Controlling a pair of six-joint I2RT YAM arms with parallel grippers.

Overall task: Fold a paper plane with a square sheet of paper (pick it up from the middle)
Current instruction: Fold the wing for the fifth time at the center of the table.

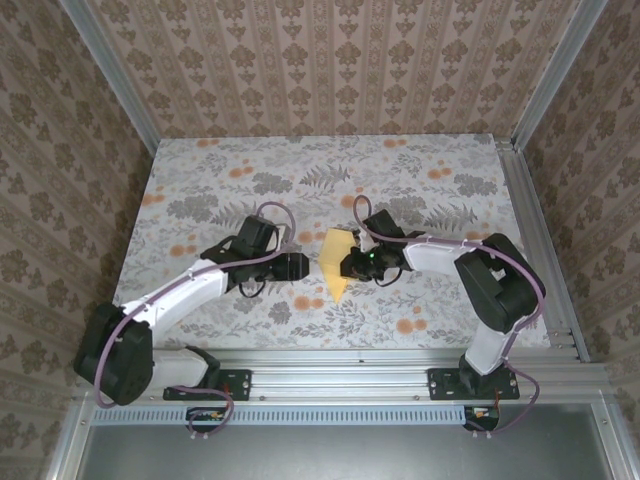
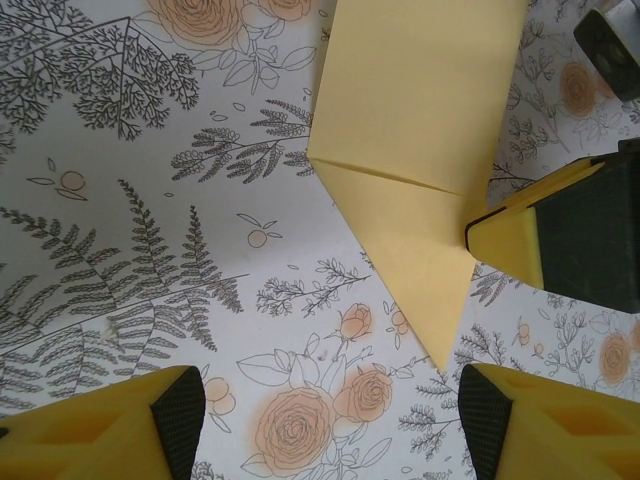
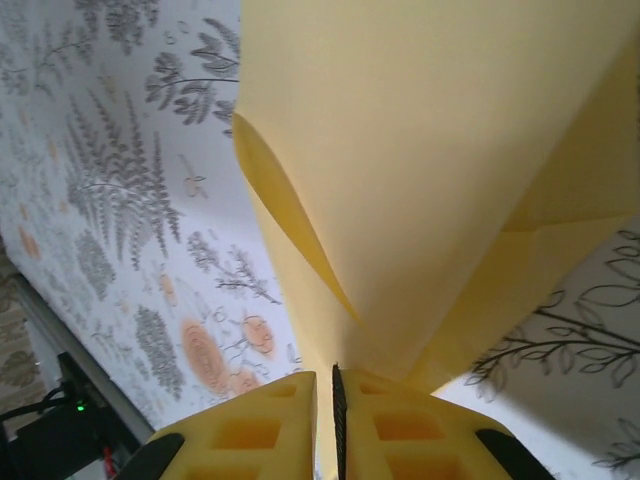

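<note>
Floral-print covering, grey ferns and orange blooms, spreads across the table [image 1: 200, 180], with patterned wallpaper walls on three sides. Near the table's centre lies the pale-yellow sheet of paper [image 1: 337, 262]. It is partly folded: a diagonal crease shows, and it narrows to a point aimed at 6 o'clock, toward the arm bases.

Your right end effector [image 1: 352, 266] reaches in from the sheet's 3 o'clock, its jaws pressed nearly together on the sheet's edge. From its wrist camera, the paper [image 3: 420, 150] runs straight into the thin slit between the yellow fingers [image 3: 250, 430] and bows up beyond them in loose layers. That pinch looks meant to anchor or lift a flap so a crease can be worked.

Your left end effector [image 1: 298, 266] sits at the sheet's 9 o'clock, jaws spread wide and gripping nothing. Its wrist camera looks down on the sheet's pointed end [image 2: 420, 230], which lies near one finger, apparently without touching. It seems placed to take or press the free side. Judging by the shape, most of the folding is not yet done.
</note>
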